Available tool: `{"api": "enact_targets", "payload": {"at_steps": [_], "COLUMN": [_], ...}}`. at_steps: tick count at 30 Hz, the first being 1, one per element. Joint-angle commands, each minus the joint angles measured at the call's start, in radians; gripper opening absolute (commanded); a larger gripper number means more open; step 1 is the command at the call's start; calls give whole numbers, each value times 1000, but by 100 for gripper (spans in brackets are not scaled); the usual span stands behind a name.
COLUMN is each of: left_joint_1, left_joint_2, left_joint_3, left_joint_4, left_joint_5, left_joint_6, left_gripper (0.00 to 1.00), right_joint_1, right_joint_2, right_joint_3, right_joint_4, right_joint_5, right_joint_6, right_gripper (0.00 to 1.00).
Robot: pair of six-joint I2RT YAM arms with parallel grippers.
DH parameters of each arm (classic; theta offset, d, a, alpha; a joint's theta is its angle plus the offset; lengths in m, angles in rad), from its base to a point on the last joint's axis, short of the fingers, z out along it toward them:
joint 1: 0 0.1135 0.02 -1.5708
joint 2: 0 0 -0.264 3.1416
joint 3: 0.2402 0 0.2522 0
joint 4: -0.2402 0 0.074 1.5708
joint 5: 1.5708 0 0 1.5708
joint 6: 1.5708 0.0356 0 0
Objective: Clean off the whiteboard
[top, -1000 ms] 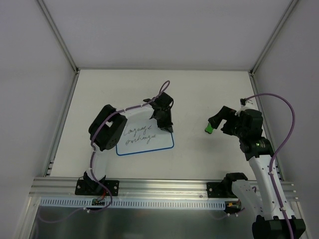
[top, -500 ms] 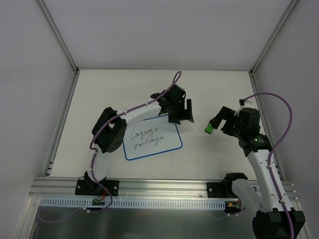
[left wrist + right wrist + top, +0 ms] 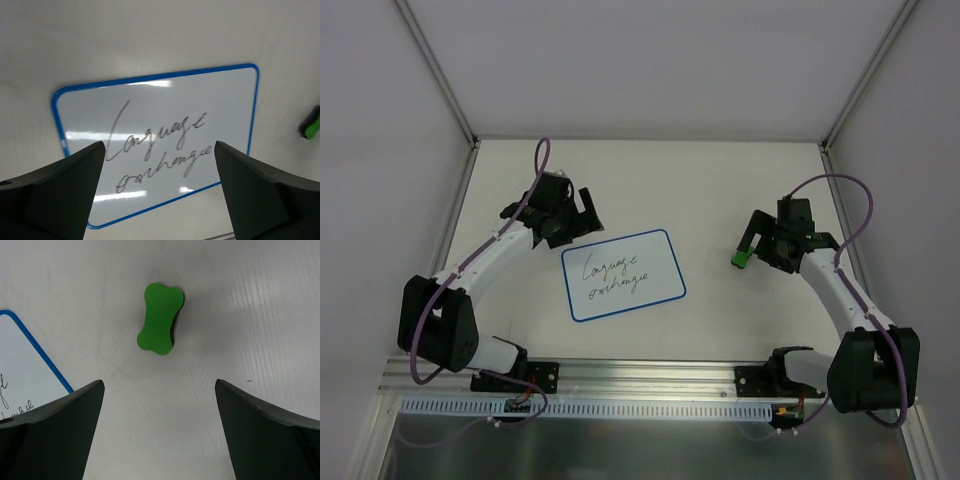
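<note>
A white tabletop [image 3: 720,180] seen from above, with a robot arm reaching in from each near corner. The whiteboard [image 3: 623,275] lies flat near the middle of the tabletop, a little toward the near edge, turned at a slight angle so that its right end sits farther back. It has a thin blue border with rounded corners and carries two lines of dark cursive handwriting.

The left gripper [image 3: 588,212] sits just past the board's far left corner, toward the tabletop's left edge. Its jaws are spread wide and hold nothing. Its wrist camera looks at the whole whiteboard [image 3: 160,145] between the two dark fingers, with the writing unerased.

A small green eraser [image 3: 740,259], shaped like a bone, lies on the bare tabletop between the board's right end and the tabletop's right edge. The right gripper [image 3: 757,245] is close beside it, jaws also spread wide and empty. In its wrist camera the eraser [image 3: 159,325] lies ahead of the fingers, untouched, and a corner of the whiteboard [image 3: 20,365] shows at the left.
</note>
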Motion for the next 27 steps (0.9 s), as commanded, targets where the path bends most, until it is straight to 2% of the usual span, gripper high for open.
{"api": "enact_targets", "payload": {"at_steps": [1, 7, 10, 19, 25, 27], "left_joint_1": [62, 119, 132, 162, 176, 176], "left_joint_2": [-49, -54, -36, 76, 141, 155], "left_joint_3": [-115, -239, -259, -209, -178, -169], "left_joint_4": [-34, -34, -34, -33, -33, -31], "left_joint_5": [-34, -28, -60, -86, -95, -92], "left_joint_6": [49, 40, 46, 95, 115, 115], "left_gripper": [92, 81, 71, 40, 30, 24], "right_joint_1": [15, 27, 29, 32, 30, 32], "right_joint_2": [39, 79, 91, 112, 118, 121], "right_joint_3": [63, 44, 34, 15, 1, -2], "right_joint_4": [0, 43, 57, 82, 98, 103], "right_joint_5": [47, 14, 10, 7, 5, 4], "right_joint_6": [29, 45, 48, 49, 48, 48], "right_gripper": [98, 98, 98, 98, 98, 98]}}
